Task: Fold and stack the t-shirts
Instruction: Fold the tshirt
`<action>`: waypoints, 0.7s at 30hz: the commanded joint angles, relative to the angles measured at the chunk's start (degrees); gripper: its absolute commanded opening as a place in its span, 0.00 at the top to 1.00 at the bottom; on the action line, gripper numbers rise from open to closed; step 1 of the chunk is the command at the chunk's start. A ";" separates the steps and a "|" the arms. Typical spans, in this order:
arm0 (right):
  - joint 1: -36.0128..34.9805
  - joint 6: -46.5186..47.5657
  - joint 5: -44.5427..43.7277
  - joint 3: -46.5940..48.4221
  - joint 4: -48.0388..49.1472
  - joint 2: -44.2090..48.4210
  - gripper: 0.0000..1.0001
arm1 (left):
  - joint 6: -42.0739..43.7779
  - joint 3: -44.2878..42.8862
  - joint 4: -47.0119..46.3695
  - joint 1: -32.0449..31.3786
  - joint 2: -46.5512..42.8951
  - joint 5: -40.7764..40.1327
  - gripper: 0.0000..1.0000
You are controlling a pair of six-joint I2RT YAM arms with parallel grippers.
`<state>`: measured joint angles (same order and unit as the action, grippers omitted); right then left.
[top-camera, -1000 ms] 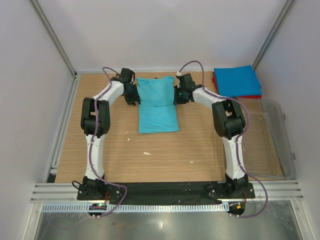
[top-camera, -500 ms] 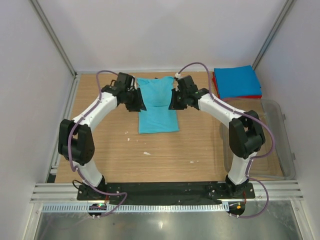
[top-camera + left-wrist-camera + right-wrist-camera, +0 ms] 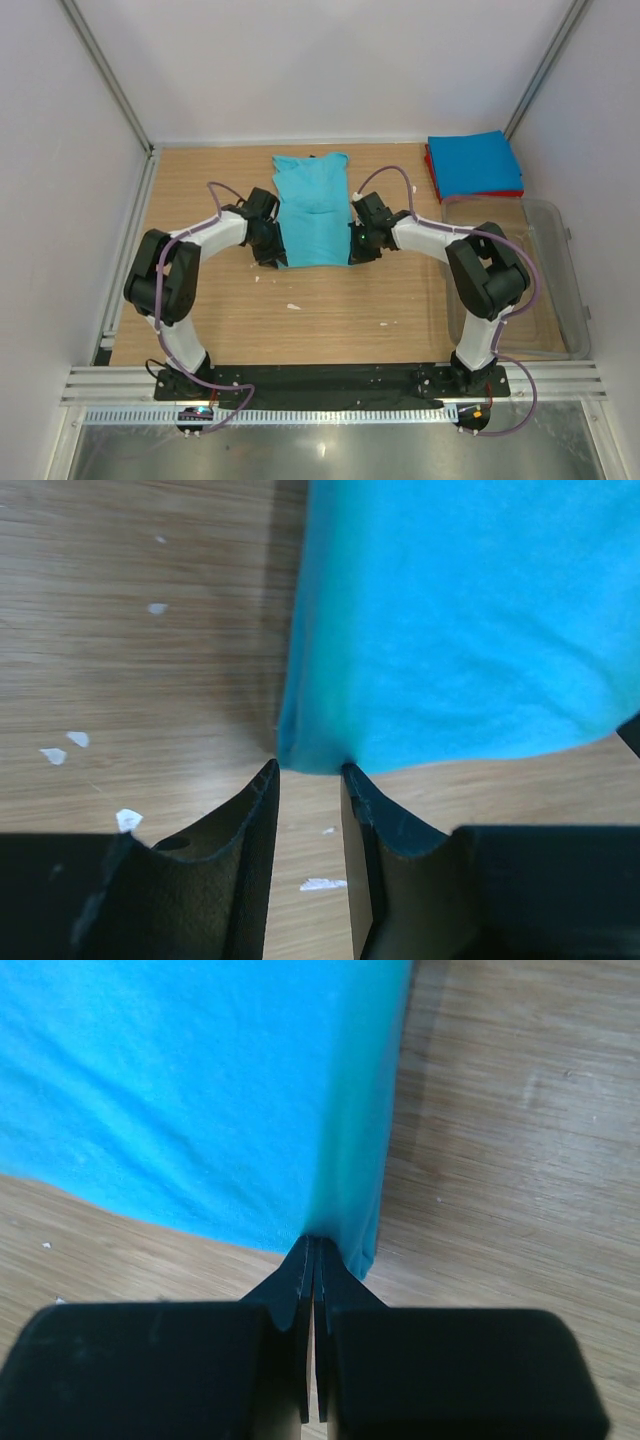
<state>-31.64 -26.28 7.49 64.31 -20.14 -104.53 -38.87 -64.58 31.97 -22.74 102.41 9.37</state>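
**Item 1: turquoise t-shirt** (image 3: 312, 208). You have it lying flat in the far middle of the table (image 3: 400, 300). It is folded to a long strip with the collar end farthest from the arm bases and the hem end nearest them. Both grippers sit at the hem end, one on each near corner.

**Item 2: left gripper** (image 3: 273, 251). It is at the shirt's near left corner. In your left wrist view the gripper (image 3: 310, 780) has its fingers a narrow gap apart. The cloth corner (image 3: 315, 755) reaches just to the tips, and bare wood shows between the fingers, so nothing is held.

**Item 3: right gripper** (image 3: 357, 249). It is at the near right corner. In your right wrist view the gripper (image 3: 313, 1255) has its fingers pressed together to a hairline. The tips are in the edge of the shirt (image 3: 200, 1080), and the cloth is pinched there.

**Item 4: blue folded shirt** (image 3: 472, 162). It lies in the far right corner, square on top of the red folded shirt (image 3: 485, 192). Only the red shirt's left and near edges show. Both are well apart from the grippers.

**Item 5: clear plastic tub** (image 3: 560, 280). It stands along the right side of the table, just nearer than the stack.

**Item 6: white specks** (image 3: 128, 820). These are scattered on the wood near the left gripper.
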 commanded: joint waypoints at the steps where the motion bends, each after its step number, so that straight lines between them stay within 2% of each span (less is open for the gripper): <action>1: -0.09 -0.87 -2.56 -1.91 3.35 -0.06 0.98 | -0.76 3.04 -0.41 0.15 0.42 -7.42 0.68; 6: -0.35 -1.58 -3.36 -3.93 3.45 2.66 0.97 | -1.47 5.78 0.28 0.24 -3.09 -8.92 0.68; 11: -0.79 -2.02 -3.97 -2.09 0.81 6.61 0.97 | -0.68 2.53 5.20 0.24 -8.27 -12.00 0.67; 14: -0.88 -1.93 -5.02 -0.69 -0.25 6.53 0.97 | -0.50 0.24 5.04 -0.02 -8.98 -10.08 0.67; 18: -0.79 -1.93 -5.11 -0.50 0.10 5.13 0.96 | -1.64 0.50 -0.66 -2.21 -8.55 -1.83 0.67; 21: -0.88 -1.84 -5.64 -1.21 1.15 4.08 0.96 | -2.96 0.24 -4.01 -3.27 -5.74 -1.53 0.67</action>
<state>-32.18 -27.64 3.46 61.87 -19.79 -100.53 -40.42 -62.87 32.34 -24.75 95.37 4.78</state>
